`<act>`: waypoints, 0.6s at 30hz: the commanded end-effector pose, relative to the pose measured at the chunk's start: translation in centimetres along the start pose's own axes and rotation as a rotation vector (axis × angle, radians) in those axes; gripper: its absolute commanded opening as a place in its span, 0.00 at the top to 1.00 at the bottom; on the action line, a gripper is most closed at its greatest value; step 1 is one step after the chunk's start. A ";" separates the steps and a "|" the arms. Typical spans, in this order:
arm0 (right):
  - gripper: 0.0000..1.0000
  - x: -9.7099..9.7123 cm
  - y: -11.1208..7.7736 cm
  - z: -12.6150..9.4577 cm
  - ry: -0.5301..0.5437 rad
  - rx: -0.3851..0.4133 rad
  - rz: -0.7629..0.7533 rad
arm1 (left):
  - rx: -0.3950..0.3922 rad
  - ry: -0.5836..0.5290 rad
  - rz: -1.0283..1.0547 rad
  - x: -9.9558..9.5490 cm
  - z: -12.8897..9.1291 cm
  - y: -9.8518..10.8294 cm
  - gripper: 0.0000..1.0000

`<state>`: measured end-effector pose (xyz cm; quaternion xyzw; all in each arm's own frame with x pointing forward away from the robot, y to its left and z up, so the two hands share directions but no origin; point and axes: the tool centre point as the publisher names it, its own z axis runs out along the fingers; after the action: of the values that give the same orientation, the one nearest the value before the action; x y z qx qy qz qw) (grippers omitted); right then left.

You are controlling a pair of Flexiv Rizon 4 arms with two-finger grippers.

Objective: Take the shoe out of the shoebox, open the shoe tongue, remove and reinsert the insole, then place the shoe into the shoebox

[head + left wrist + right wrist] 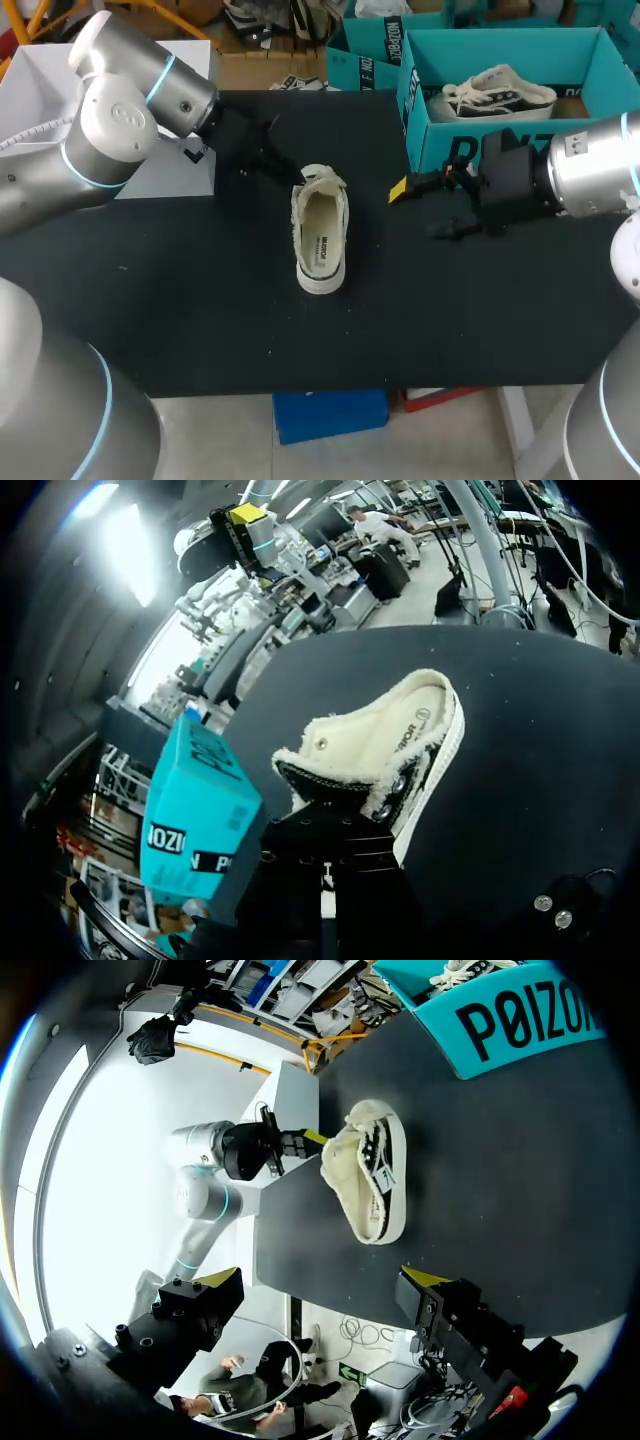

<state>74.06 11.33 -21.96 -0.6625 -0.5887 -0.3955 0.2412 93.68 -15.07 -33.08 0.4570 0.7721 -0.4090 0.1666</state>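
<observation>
shoe [320, 235] mid-table, outside box [470, 150], long axis near-far, heel toward robot. left gripper [288, 177] at far, tongue end, nearer; cannot tell its fingers. right gripper [420, 210] fingers apart, empty, well right of shoe.

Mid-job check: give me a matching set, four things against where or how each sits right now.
Things:
1. left gripper
2. right gripper
3. shoe
4. shoebox

Places:
A. open, between shoe and shoebox, touching neither
B. at the far right of the table, a second shoe inside
C. at the shoe's lace end
D. mid-table, opening facing up

Pairs: 1-C, 2-A, 3-D, 4-B
</observation>
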 end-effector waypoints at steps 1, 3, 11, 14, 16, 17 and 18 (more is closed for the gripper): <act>0.00 0.0 0.0 0.1 0.000 0.000 0.000 | -0.022 -0.008 0.002 -0.3 -1.7 -0.1 1.00; 0.00 0.0 0.0 0.1 0.000 0.000 0.000 | -0.030 -0.012 0.007 -0.9 -1.9 0.1 1.00; 0.00 0.0 0.0 0.1 0.000 0.000 0.000 | -0.019 -0.017 0.048 -4.2 0.1 -0.2 1.00; 0.00 0.0 0.0 0.1 0.000 0.000 0.000 | -0.002 -0.003 0.067 -4.7 1.0 -0.9 1.00; 0.00 0.0 0.0 0.1 0.000 0.000 0.000 | 0.006 0.012 0.084 -4.6 1.6 -1.4 1.00; 0.00 0.0 0.0 0.1 0.000 0.000 0.000 | 0.011 0.020 0.088 -4.5 1.8 -1.6 1.00; 0.00 0.0 0.0 0.1 0.000 0.000 0.000 | 0.015 0.027 0.090 -4.3 2.0 -1.8 1.00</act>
<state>74.05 11.33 -21.96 -0.6625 -0.5887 -0.3954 0.2412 94.04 -18.94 -30.47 0.4950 0.7494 -0.4032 0.1755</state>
